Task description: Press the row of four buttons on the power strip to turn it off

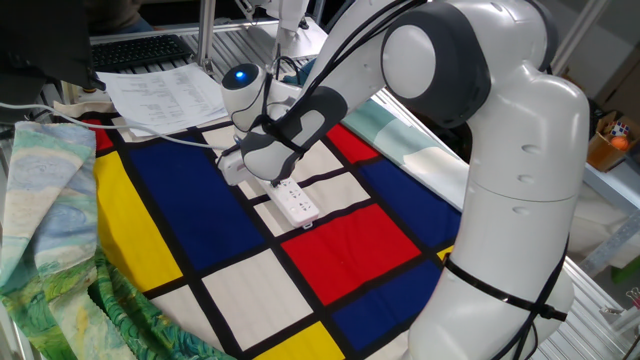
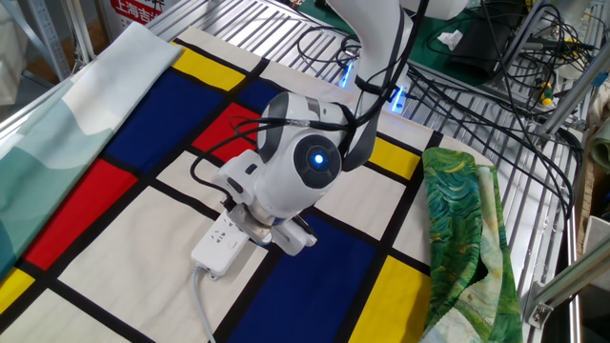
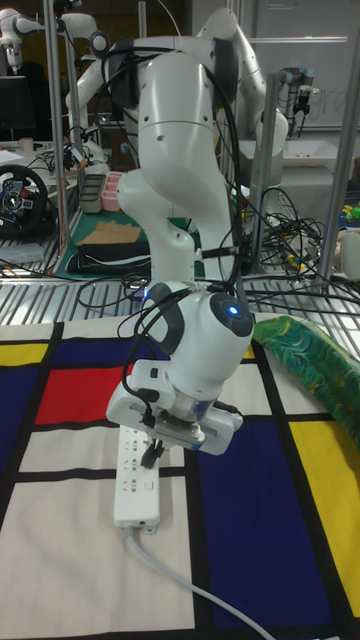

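Note:
The white power strip (image 3: 137,487) lies on the chequered cloth, with its cable leaving the near end in the tall view. It also shows in one fixed view, power strip (image 1: 294,202), and in the other, power strip (image 2: 219,244). My gripper (image 3: 155,452) hangs low over the strip's far half, its dark fingertips at or just above the top face. The round wrist hides the fingertips in one fixed view. Small dark marks run along the strip's top, with a small square switch near the cable end. The fingers are shut.
The cloth (image 1: 190,215) has blue, red, yellow and white squares. A green patterned fabric (image 2: 464,238) lies bunched beside it. White papers (image 1: 165,95) sit at the far corner. A pale teal cloth (image 2: 57,124) and a wire shelf with cables (image 2: 457,86) border the area.

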